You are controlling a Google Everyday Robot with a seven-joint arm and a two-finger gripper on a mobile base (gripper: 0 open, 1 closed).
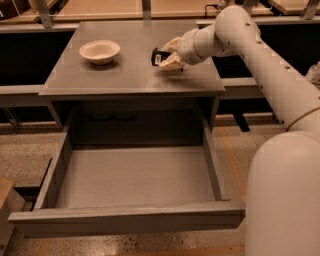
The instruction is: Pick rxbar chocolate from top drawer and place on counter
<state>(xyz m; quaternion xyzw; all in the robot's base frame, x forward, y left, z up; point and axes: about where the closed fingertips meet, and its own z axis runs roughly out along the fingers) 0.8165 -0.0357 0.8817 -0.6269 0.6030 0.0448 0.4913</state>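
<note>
My gripper [166,57] is over the right middle of the grey counter [120,75], low above its surface. Its fingers are opening around the rxbar chocolate [156,57], a small dark bar that sticks out to the left of the fingertips; I cannot tell whether the bar touches the counter. The top drawer [130,185] is pulled wide open below the counter, toward the front, and its floor shows nothing inside. My white arm [265,60] reaches in from the right.
A pale round bowl [100,51] stands on the counter's left rear part. Long pale wooden benches [100,7] run behind the counter. A cardboard corner [5,195] sits at the left on the speckled floor.
</note>
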